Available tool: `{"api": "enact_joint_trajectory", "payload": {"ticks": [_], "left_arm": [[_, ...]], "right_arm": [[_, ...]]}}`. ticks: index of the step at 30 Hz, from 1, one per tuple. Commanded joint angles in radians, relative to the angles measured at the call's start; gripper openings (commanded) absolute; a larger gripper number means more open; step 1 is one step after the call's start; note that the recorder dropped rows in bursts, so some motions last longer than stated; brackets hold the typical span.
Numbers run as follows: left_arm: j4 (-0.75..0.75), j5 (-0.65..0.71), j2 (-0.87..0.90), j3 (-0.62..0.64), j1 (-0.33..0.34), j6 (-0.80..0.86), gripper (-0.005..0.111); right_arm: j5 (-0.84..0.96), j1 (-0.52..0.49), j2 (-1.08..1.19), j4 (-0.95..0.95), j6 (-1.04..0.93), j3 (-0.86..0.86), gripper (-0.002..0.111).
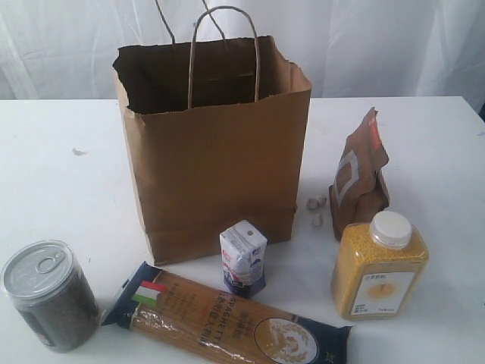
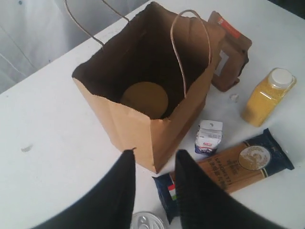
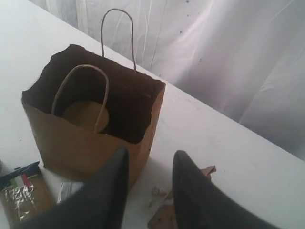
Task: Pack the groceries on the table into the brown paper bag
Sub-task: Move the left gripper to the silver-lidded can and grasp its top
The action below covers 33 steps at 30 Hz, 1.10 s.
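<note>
The brown paper bag [image 1: 212,159] stands open mid-table. At its bottom lies a round brown disc. On the table [image 1: 68,189] in front are the silver tin can [image 1: 49,296], the spaghetti packet [image 1: 227,322] and the small white-purple carton [image 1: 242,258]. The yellow-grain bottle [image 1: 379,265] and the brown pouch [image 1: 360,178] stand to the right. My left gripper [image 2: 155,155] hovers part open and empty high in front of the bag, to its left. My right gripper [image 3: 150,155] hovers part open and empty high in front of the bag, to its right. Neither shows in the exterior view.
A few small pale scraps [image 1: 316,208] lie between the bag and the pouch. A white curtain [image 1: 379,38] hangs behind the table. The bag's twisted handles [image 1: 223,45] stick up above its rim.
</note>
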Motion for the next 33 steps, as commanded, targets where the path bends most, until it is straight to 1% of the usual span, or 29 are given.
{"api": "enact_joint_trajectory", "payload": {"ticks": [1, 4, 7, 8, 10, 11, 14, 17, 22, 25, 27, 31, 33], "left_arm": [[-0.025, 0.084, -0.067, 0.104, 0.005, -0.041, 0.039], [-0.015, 0.093, -0.095, 0.199, 0.005, -0.098, 0.047], [0.000, 0.093, -0.099, 0.285, 0.005, -0.116, 0.068], [0.000, 0.093, -0.099, 0.323, 0.005, -0.129, 0.077], [0.000, 0.093, -0.099, 0.380, 0.005, -0.135, 0.086], [0.000, 0.093, -0.099, 0.410, 0.005, -0.135, 0.088], [0.000, 0.086, -0.088, 0.485, 0.005, -0.135, 0.088], [0.002, 0.034, -0.068, 0.550, 0.005, -0.131, 0.088], [0.068, -0.027, -0.007, 0.618, 0.005, -0.110, 0.088], [0.093, -0.081, 0.036, 0.637, 0.005, -0.109, 0.088], [0.103, -0.121, 0.062, 0.637, 0.005, -0.109, 0.092], [0.107, -0.168, 0.115, 0.637, 0.003, -0.106, 0.104], [0.107, -0.168, 0.142, 0.637, 0.003, -0.106, 0.106]], "right_arm": [[0.008, -0.005, -0.058, 0.007, 0.007, 0.078, 0.030], [0.008, -0.005, -0.097, 0.000, 0.007, 0.113, 0.030], [0.010, -0.005, -0.129, 0.011, 0.007, 0.141, 0.030], [0.010, -0.005, -0.138, 0.018, 0.007, 0.148, 0.030], [0.010, -0.005, -0.153, 0.026, 0.007, 0.165, 0.030], [0.010, -0.005, -0.160, 0.026, 0.007, 0.169, 0.030], [0.019, -0.005, -0.174, 0.026, 0.007, 0.183, 0.030], [0.035, -0.005, -0.179, 0.026, 0.005, 0.195, 0.030], [0.031, -0.005, -0.182, 0.026, 0.001, 0.233, 0.030], [0.031, -0.005, -0.182, 0.026, -0.001, 0.252, 0.030], [0.031, -0.005, -0.182, 0.026, -0.001, 0.264, 0.030], [0.028, -0.005, -0.182, 0.026, -0.001, 0.290, 0.030], [0.028, -0.005, -0.182, 0.026, -0.001, 0.301, 0.030]]}}
